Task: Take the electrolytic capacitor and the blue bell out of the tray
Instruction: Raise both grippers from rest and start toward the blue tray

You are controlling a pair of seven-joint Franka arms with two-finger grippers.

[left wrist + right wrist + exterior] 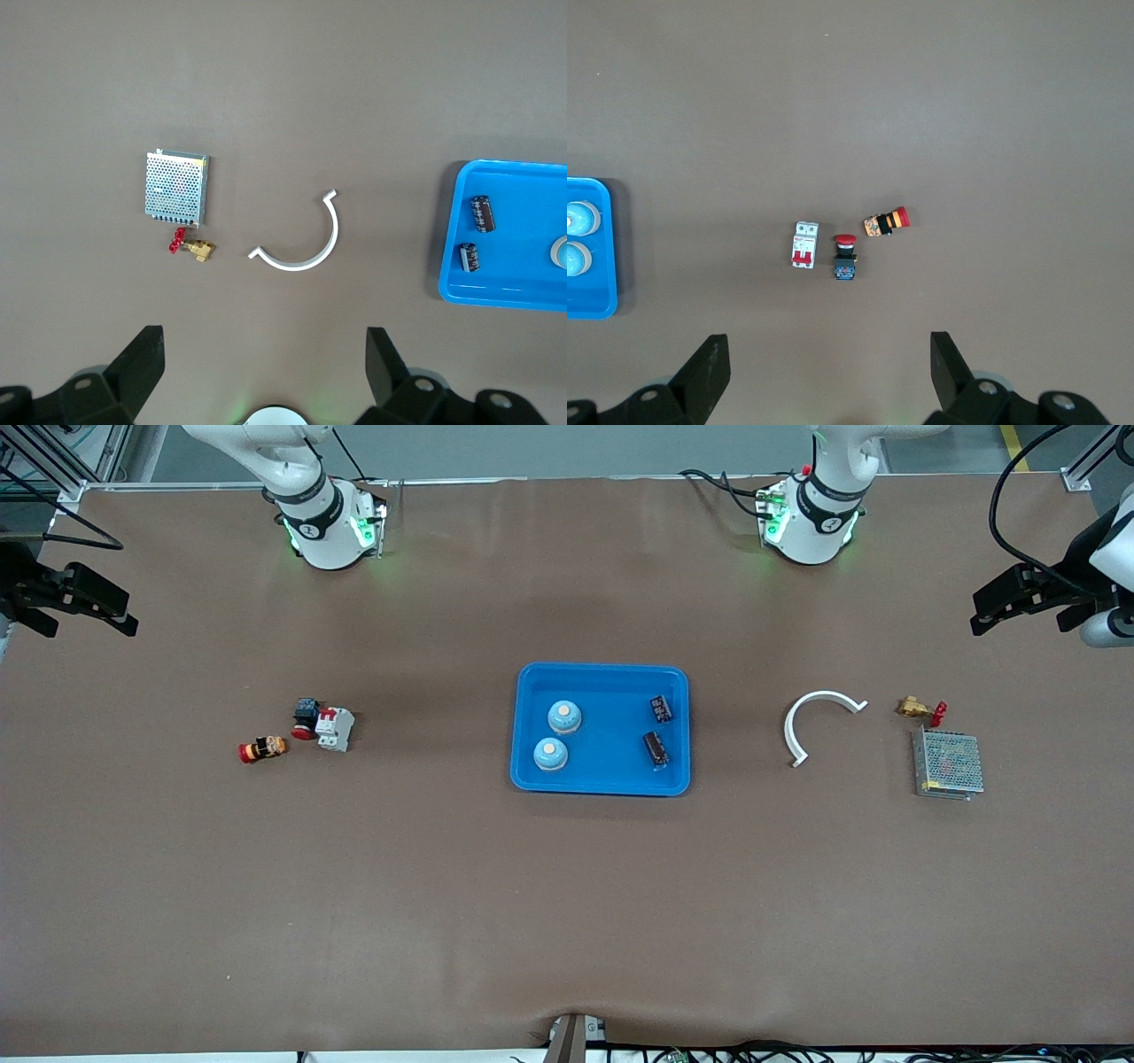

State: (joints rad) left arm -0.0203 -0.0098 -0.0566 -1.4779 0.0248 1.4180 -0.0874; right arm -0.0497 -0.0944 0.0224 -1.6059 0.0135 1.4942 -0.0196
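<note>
A blue tray (602,691) lies mid-table. In it are two light-blue bells (564,716) (550,754) toward the right arm's end and two dark capacitors (661,708) (656,747) toward the left arm's end. My left gripper (982,611) is up over the table's left-arm end, open and empty (264,341). Its view shows the tray (509,288) and both capacitors (483,212) (470,258). My right gripper (120,607) is up over the right-arm end, open and empty (826,347). Its view shows the tray's edge (589,297) and the bells (582,216) (576,258).
Toward the left arm's end lie a white curved strip (811,713), a brass valve with a red handle (917,709) and a metal mesh box (948,763). Toward the right arm's end lie a white circuit breaker (336,728), a red push button (305,717) and a red-orange button (263,748).
</note>
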